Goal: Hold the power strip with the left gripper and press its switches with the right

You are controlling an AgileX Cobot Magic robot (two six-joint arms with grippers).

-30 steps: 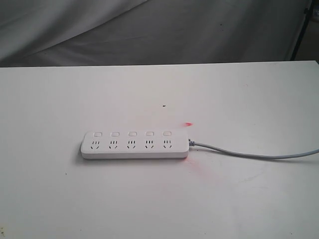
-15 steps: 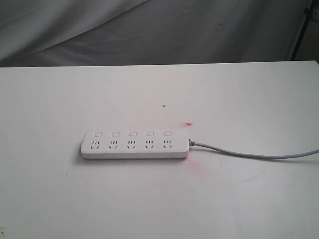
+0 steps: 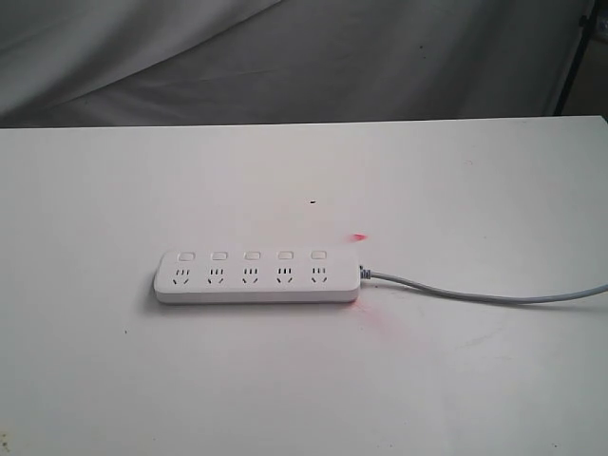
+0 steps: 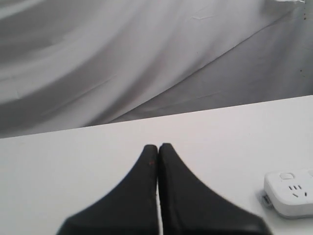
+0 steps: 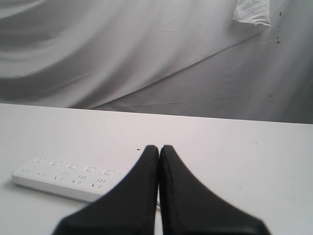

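Note:
The white power strip lies flat near the middle of the white table, its five switches in a row along the far side. Its grey cable trails off to the right. Neither arm shows in the exterior view. In the left wrist view my left gripper is shut with nothing in it, and one end of the power strip lies apart from it. In the right wrist view my right gripper is shut and empty, with the power strip lying beside it, untouched.
A small red light spot glows on the table just beyond the strip's cable end. A tiny dark speck lies farther back. Grey cloth hangs behind the table's far edge.

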